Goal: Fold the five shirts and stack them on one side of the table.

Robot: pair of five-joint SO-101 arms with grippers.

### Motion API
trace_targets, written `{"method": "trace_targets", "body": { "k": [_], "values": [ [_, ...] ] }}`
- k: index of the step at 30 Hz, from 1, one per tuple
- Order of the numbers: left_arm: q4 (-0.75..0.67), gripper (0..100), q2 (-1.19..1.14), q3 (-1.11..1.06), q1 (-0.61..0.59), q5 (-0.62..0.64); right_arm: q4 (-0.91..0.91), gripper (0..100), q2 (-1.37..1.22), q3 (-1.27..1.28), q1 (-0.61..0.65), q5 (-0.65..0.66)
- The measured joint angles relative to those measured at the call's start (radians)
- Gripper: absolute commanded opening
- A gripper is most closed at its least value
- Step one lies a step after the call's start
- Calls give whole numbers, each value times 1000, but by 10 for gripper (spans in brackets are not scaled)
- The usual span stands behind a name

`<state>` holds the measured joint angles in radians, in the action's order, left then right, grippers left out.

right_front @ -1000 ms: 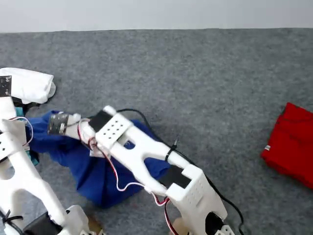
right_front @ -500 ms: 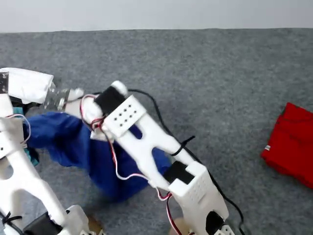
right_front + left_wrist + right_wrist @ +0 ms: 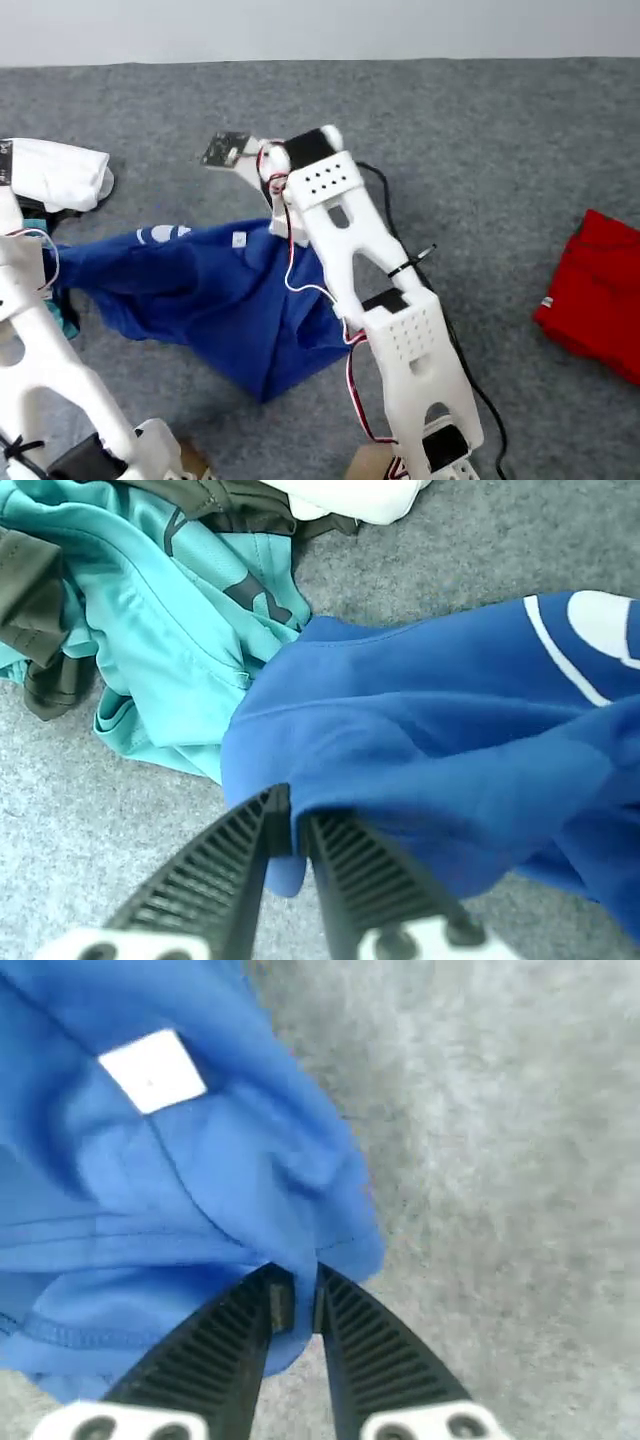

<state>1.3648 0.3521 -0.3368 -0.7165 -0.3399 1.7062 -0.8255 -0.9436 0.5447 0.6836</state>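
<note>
The blue shirt [image 3: 215, 295] hangs stretched out between both arms over the grey table, left of centre. My left gripper [image 3: 294, 826] is shut on one edge of the blue shirt [image 3: 430, 740], at the table's left side. My right gripper [image 3: 296, 1296] is shut on another edge of the blue shirt [image 3: 180, 1190], near its white label [image 3: 152, 1070]. In the high view the right arm [image 3: 345, 240] reaches over the shirt's far right corner. A folded red shirt [image 3: 595, 295] lies at the right edge. A white shirt [image 3: 60, 172] lies at the far left.
A teal shirt [image 3: 150, 610] and a dark shirt [image 3: 45, 610] lie crumpled beside the white shirt [image 3: 350, 492], under the left arm [image 3: 25, 300]. Bare grey table [image 3: 480, 150] runs between the blue shirt and the red one, and along the far side.
The right arm swung away from the front edge and to the right, pulling the bunched blue shirt out into a wide spread. The left arm stayed put, holding its edge.
</note>
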Motion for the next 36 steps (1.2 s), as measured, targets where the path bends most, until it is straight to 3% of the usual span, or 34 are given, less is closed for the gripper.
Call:
{"method": "trace_targets", "body": {
  "k": [8,15,21,36],
  "values": [
    [0,3,0,0,0,0,-32,128,-29,-44,5,3],
    [0,3,0,0,0,0,-21,130,-29,-161,23,11],
    [0,3,0,0,0,0,40,130,-29,-187,87,77],
    [0,3,0,0,0,0,43,173,-97,-187,97,229]
  ]
}}
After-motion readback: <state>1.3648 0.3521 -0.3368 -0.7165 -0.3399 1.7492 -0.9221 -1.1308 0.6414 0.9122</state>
